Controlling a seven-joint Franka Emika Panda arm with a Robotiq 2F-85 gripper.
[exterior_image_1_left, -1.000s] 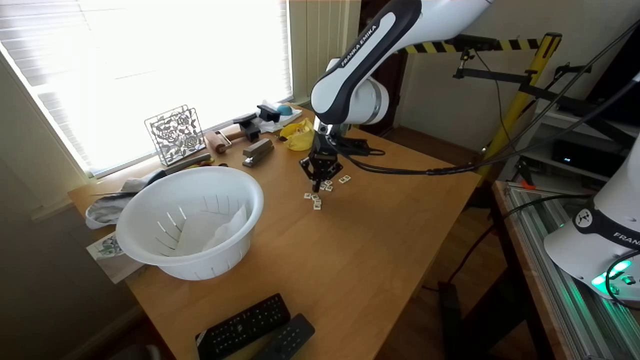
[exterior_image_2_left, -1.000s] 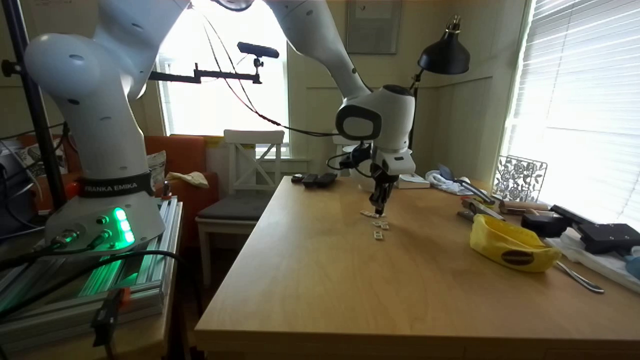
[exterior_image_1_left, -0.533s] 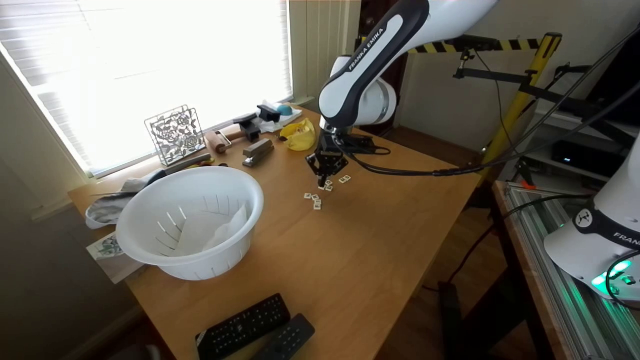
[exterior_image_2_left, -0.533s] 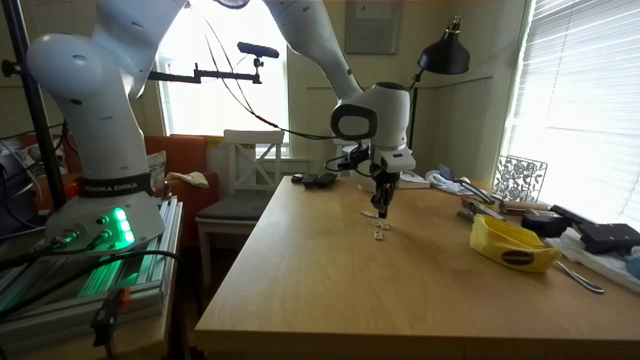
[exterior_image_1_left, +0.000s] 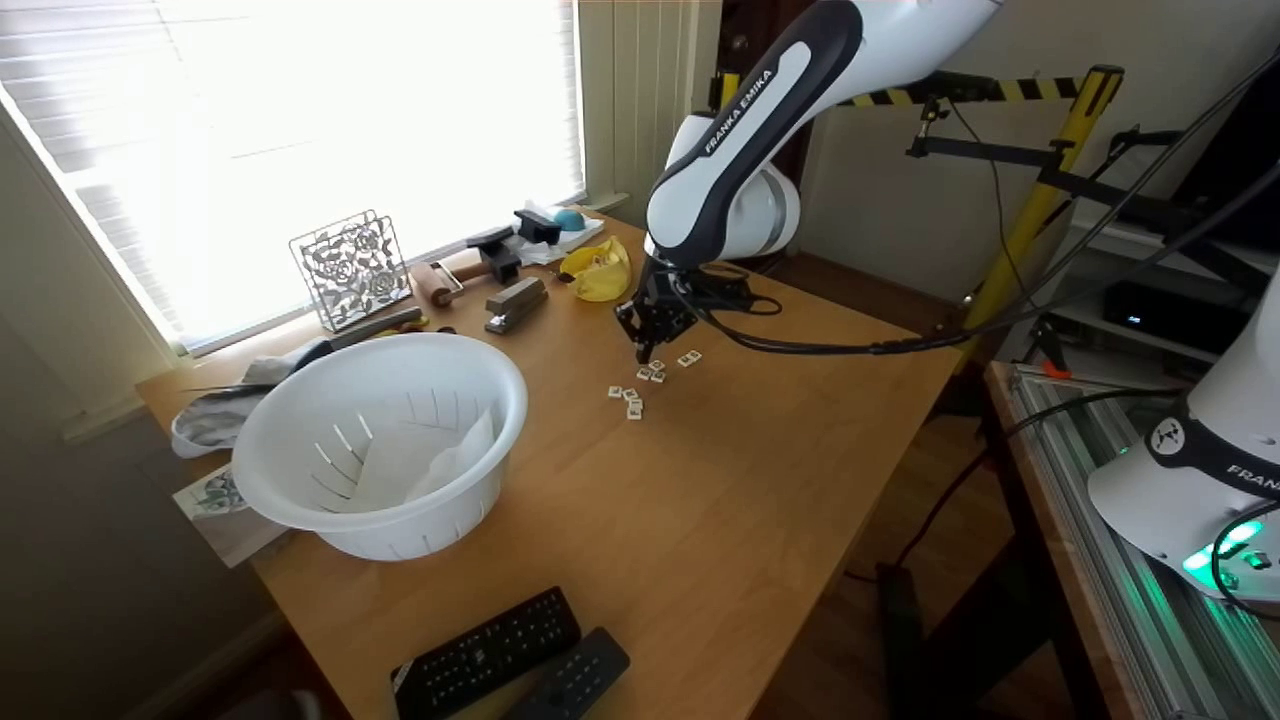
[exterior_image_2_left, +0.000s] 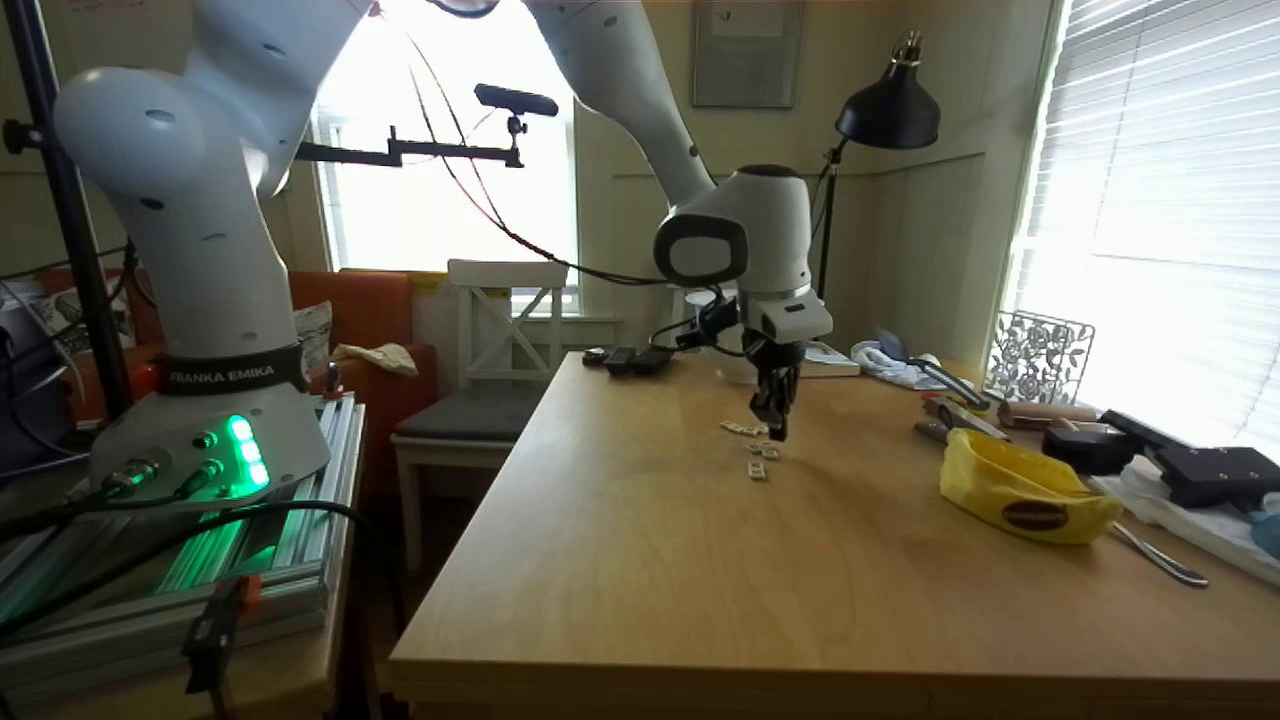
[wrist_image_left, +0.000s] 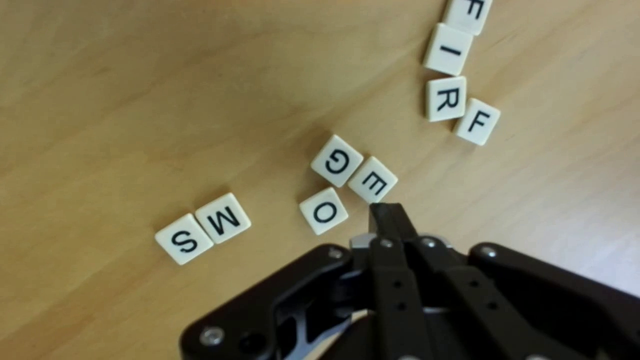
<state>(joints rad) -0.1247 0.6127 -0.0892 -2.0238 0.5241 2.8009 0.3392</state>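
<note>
The claw (wrist_image_left: 393, 215) is narrow, its 2 black fingers (wrist_image_left: 397, 280) together with nothing visible between them. Its tip is just beside the E tile (wrist_image_left: 373, 181) and near the O tile (wrist_image_left: 324, 211); I cannot tell whether it touches the bench (exterior_image_1_left: 740, 470). The G tile (wrist_image_left: 337, 161) lies right against the E tile. The M tile (wrist_image_left: 223, 218) and S tile (wrist_image_left: 184, 239) sit side by side, apart from those 3. The I tile (wrist_image_left: 448, 49), R tile (wrist_image_left: 446, 99) and F tile (wrist_image_left: 477, 121) line up with 1 partly cut-off tile (wrist_image_left: 468, 12). A white bowl (exterior_image_1_left: 420, 533) and 2 remotes (exterior_image_1_left: 490, 655) show in an exterior view, apart from the tiles.
</note>
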